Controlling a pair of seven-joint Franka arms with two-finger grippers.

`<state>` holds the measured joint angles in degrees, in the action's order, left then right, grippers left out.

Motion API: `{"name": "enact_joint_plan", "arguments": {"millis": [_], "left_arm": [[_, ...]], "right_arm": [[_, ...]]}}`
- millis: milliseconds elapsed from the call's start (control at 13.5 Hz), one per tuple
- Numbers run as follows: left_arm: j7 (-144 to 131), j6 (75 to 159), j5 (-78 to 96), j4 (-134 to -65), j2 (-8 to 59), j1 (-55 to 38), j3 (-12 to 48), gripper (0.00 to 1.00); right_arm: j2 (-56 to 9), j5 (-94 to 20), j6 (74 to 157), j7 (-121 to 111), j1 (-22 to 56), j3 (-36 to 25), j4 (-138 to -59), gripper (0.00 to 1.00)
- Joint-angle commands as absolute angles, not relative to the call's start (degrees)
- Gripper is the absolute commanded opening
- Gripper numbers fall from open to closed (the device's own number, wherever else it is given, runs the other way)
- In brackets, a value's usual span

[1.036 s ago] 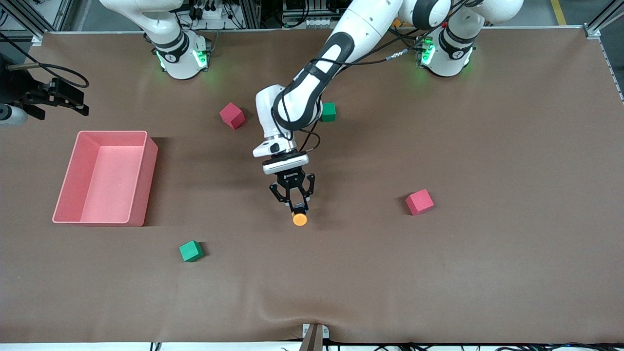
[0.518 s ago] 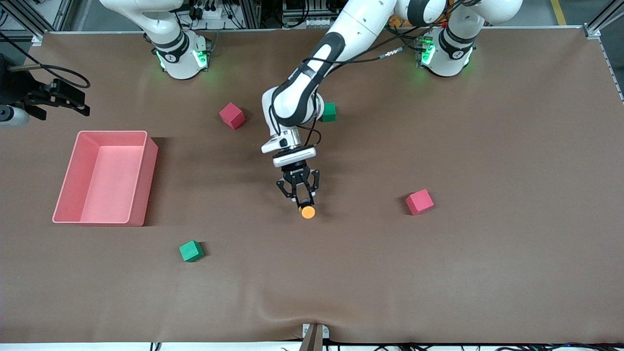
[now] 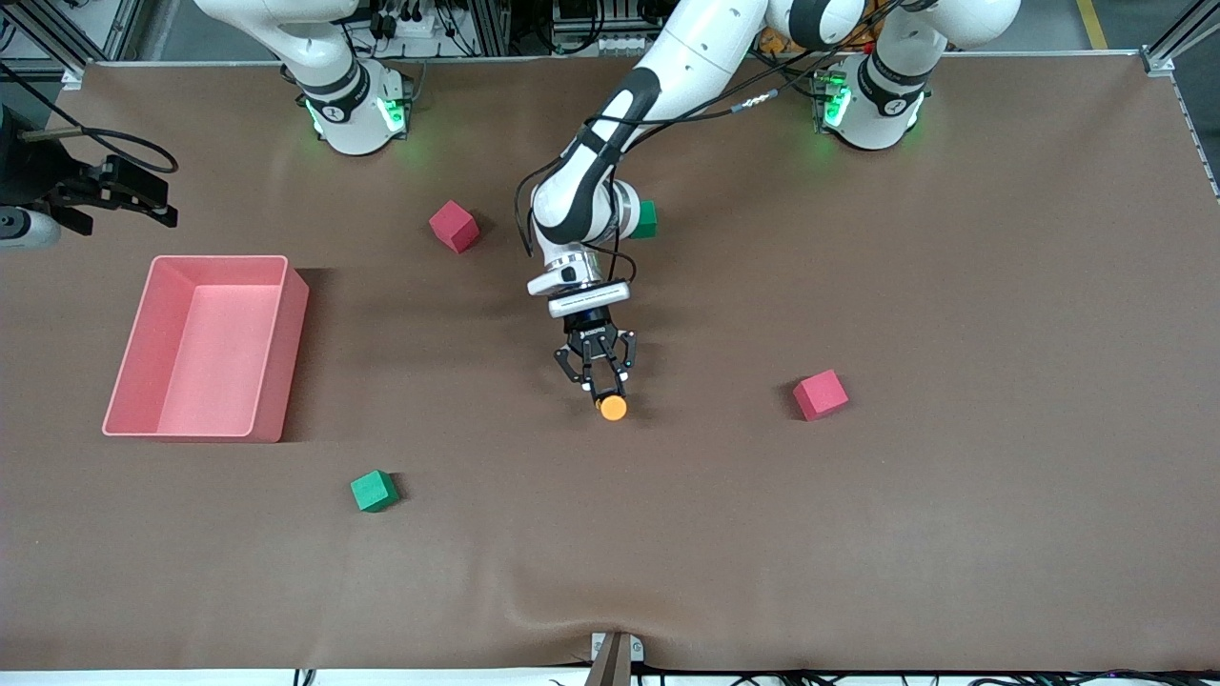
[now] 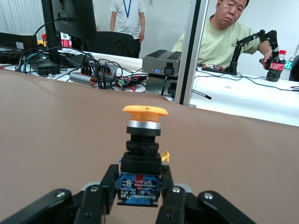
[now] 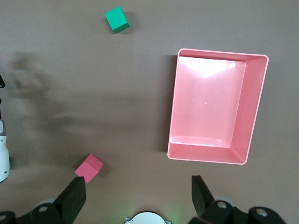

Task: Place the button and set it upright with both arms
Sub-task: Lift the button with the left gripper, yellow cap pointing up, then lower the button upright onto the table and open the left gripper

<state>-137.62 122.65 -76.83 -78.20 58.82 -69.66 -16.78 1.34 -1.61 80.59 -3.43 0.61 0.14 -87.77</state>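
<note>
Looking straight down on the brown counter (image 5: 140, 70). Pink bin (image 5: 256, 107), rectangular, open top, nothing inside, light glare on its floor. Green cube (image 5: 116, 19) lies well apart from the bin. Red cube (image 5: 88, 168) sits close to one dark finger. Right gripper (image 5: 139, 198) hangs above the counter; both fingers (image 5: 74, 198) spread wide, nothing between them. Soft shadows smear the counter near the red cube.
</note>
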Motion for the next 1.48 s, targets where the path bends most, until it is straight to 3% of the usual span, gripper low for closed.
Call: {"name": "enact_joint_plan", "arguments": {"millis": [0,740,1405], "left_arm": [[-139.74,121.73,-78.57,-77.96,60.11,-70.40,-17.32,0.04],[-143.69,120.42,-80.86,-76.38,65.47,-70.58,-17.40,0.06],[-147.91,119.27,-84.11,-76.38,65.57,-71.10,-17.31,0.09]], "right_arm": [[1.93,-0.53,81.04,-3.16,0.79,0.26,-88.42,1.00],[1.85,-0.53,80.95,-2.64,0.97,0.26,-88.51,1.00],[1.76,-0.53,81.04,-2.64,1.05,0.35,-88.68,1.00]]}}
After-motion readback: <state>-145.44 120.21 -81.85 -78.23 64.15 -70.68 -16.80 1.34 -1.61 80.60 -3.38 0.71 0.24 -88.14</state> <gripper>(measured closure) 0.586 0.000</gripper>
